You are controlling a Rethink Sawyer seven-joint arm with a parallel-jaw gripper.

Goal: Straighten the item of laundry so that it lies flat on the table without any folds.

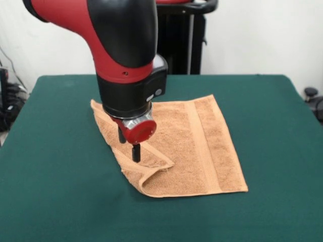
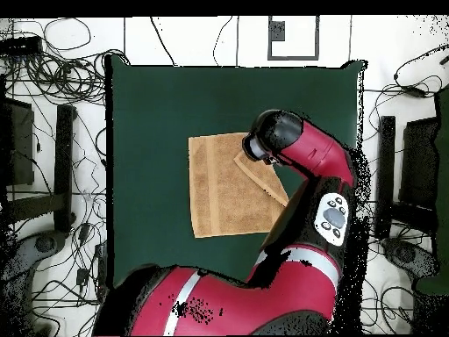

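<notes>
you have the gripper [image 1: 129,146] low over the towel [image 1: 186,146], its two dark fingers [image 1: 136,152] standing fully open with nothing between them. in the front view the lower finger tip seems to meet the cloth, right at a folded-over flap [image 1: 151,166]; whether it presses or only grazes the pile is not clear. that flap runs along the towel edge under and just beside the gripper, ending in a doubled corner on the side nearer the camera. away from the gripper the rest of the towel lies flat on the green table [image 1: 262,101], with one woven band [image 1: 201,146] running across it.

the overhead view hides the gripper entirely under the arm's wrist [image 2: 274,136], so you get no finger detail there. what it does give you is the flap [image 2: 263,180] as a diagonal strip emerging from beneath the wrist, and the towel [image 2: 219,189] sitting near the table's [image 2: 149,105] middle.
</notes>
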